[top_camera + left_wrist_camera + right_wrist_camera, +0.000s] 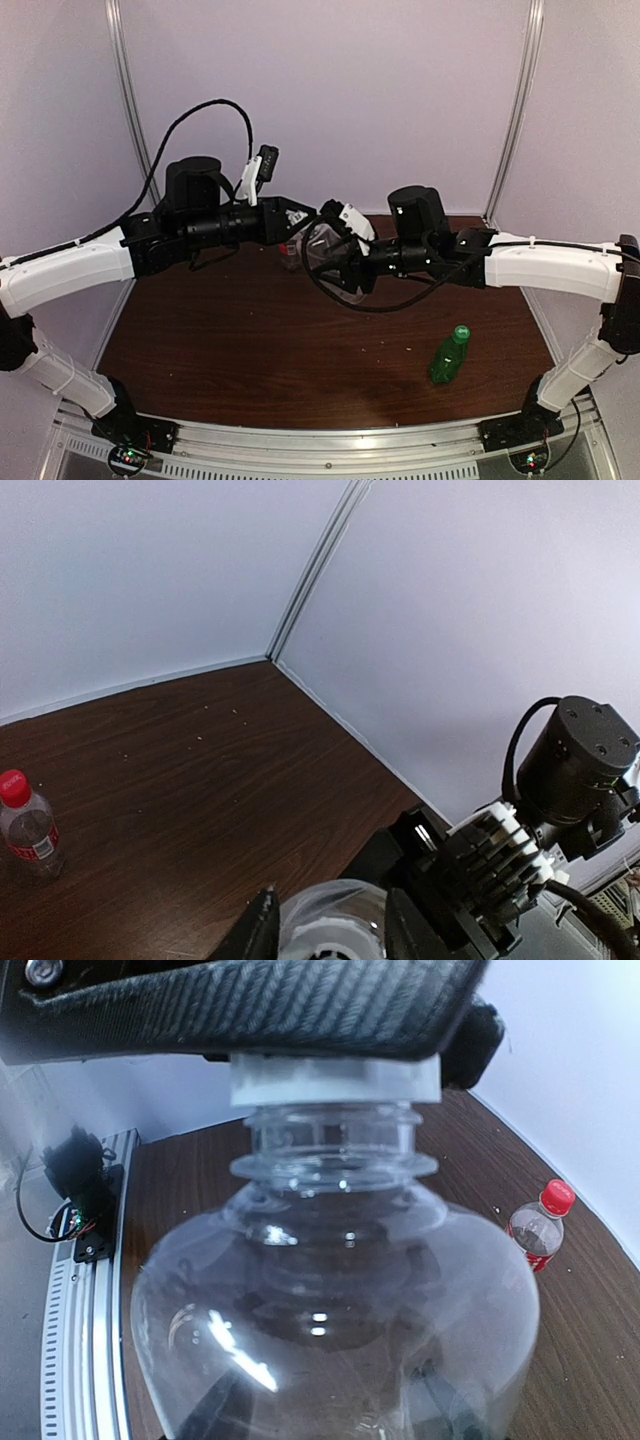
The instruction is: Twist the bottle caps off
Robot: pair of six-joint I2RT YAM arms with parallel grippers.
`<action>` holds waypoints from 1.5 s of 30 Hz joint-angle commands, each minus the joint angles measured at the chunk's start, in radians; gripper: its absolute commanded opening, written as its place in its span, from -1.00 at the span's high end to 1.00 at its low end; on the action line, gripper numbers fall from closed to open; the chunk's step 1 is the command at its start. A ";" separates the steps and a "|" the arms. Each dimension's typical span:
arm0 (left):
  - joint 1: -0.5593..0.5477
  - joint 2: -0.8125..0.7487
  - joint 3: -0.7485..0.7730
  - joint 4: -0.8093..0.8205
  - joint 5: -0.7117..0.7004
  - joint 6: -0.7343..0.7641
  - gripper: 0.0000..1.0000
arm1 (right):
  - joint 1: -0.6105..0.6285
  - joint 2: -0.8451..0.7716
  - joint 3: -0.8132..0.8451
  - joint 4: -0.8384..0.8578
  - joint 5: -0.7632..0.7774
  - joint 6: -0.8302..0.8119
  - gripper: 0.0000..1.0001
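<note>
A clear bottle (330, 1290) hangs in the air between both arms. My right gripper (330, 1405) is shut on its round body; its fingers show dimly through the plastic. The bottle's white cap (335, 1080) sits between the fingers of my left gripper (325, 925), which is opening around it. From above, the two grippers meet over the middle of the table around the clear bottle (325, 252). A small bottle with a red cap (13, 786) stands upright on the table, also seen as the red cap (557, 1197). A green bottle (448, 360) with a green cap (461, 331) is at the right.
The brown table (260, 350) is walled by white panels at the back and sides. A metal rail (330, 445) runs along the near edge by the arm bases. A black cable (345, 300) loops below the right gripper.
</note>
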 commanded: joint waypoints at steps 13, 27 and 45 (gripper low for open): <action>0.011 -0.173 -0.017 -0.062 0.258 0.373 -0.76 | -0.018 -0.050 -0.011 -0.019 -0.351 -0.017 -0.10; 0.019 -0.209 -0.039 -0.016 0.594 0.459 -0.80 | -0.019 0.006 0.078 -0.067 -0.773 -0.009 -0.12; 0.019 -0.099 -0.046 0.155 0.747 0.331 -0.01 | -0.019 0.029 0.075 0.011 -0.854 0.051 -0.10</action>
